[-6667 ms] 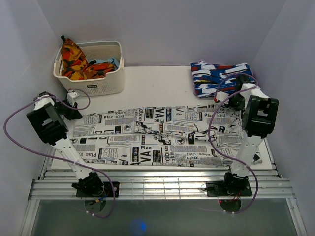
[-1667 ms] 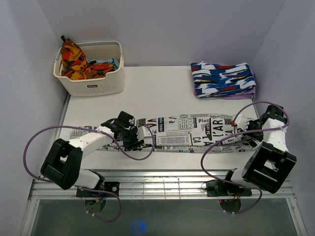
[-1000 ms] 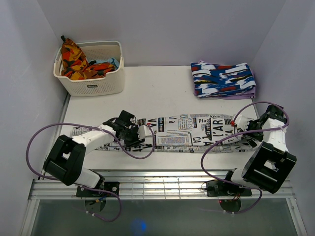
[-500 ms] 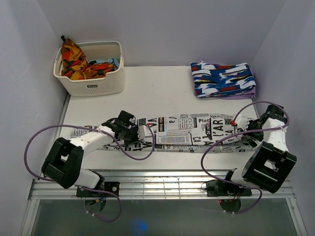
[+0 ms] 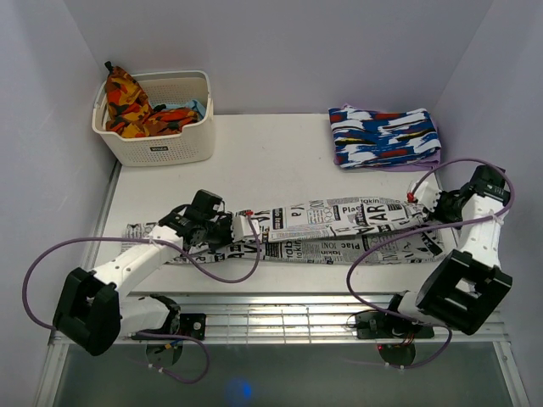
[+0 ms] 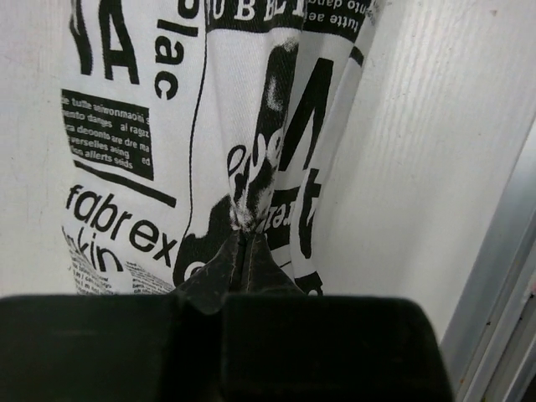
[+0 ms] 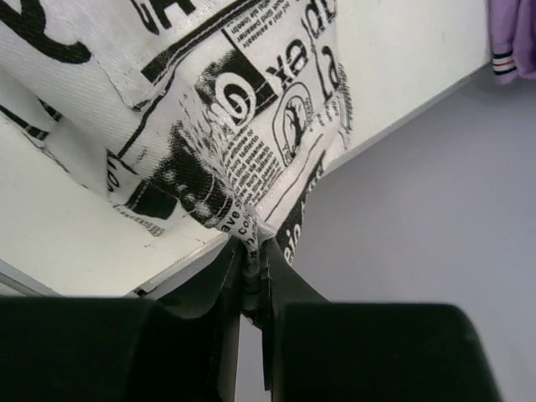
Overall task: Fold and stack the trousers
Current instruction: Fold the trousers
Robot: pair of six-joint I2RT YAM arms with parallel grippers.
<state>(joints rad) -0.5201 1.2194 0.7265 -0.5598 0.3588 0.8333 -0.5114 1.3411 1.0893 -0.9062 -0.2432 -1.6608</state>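
Newsprint trousers lay folded lengthwise along the counter's near edge.
The left gripper and right gripper each sat clamped tight on a bunched fold, the pinch itself hard to see from overhead.

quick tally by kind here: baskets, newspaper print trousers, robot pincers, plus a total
basket: 1
newspaper-print trousers: 1
pincers: 2, left pincer and right pincer, both shut on the trousers
total: 4
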